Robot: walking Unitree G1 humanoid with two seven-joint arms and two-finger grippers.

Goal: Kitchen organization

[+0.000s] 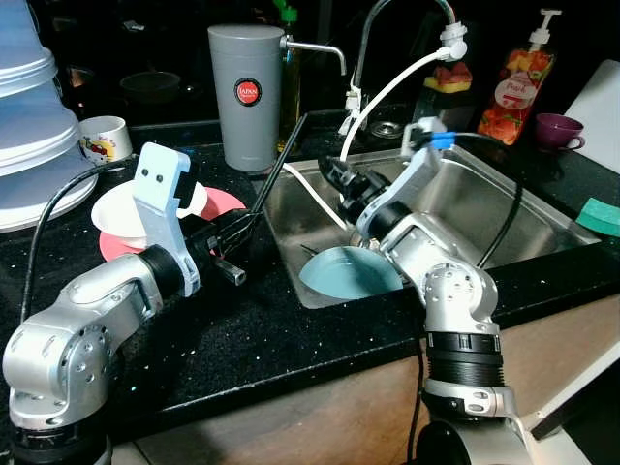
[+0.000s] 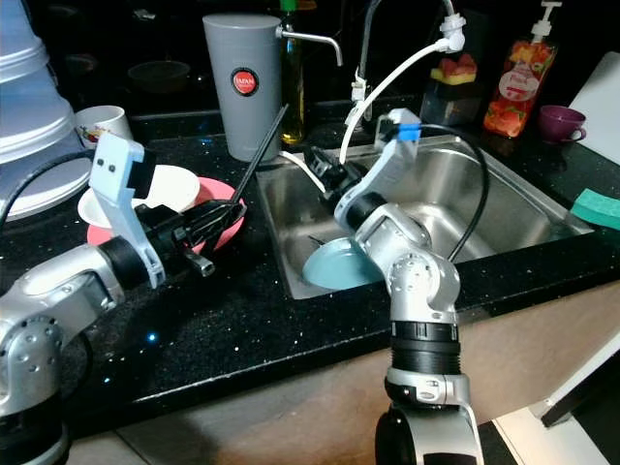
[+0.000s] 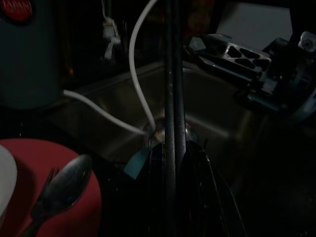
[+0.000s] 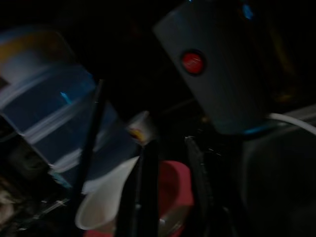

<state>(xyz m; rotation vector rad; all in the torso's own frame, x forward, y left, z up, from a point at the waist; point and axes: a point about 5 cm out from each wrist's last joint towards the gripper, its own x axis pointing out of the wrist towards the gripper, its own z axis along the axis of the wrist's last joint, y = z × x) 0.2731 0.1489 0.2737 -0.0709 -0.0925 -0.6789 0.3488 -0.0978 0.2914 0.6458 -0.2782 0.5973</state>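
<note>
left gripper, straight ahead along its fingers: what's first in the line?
Probably the right gripper, hovering over the sink. The left gripper is clamped on two black sticks and points across the sink toward it; depth is unclear.

Upper centre I see a tall grey plastic canister [image 1: 246, 95] with a red round label; mid-left, a pink round plate [image 1: 225, 203]; centre, a light-blue round plate [image 1: 349, 274].
</note>
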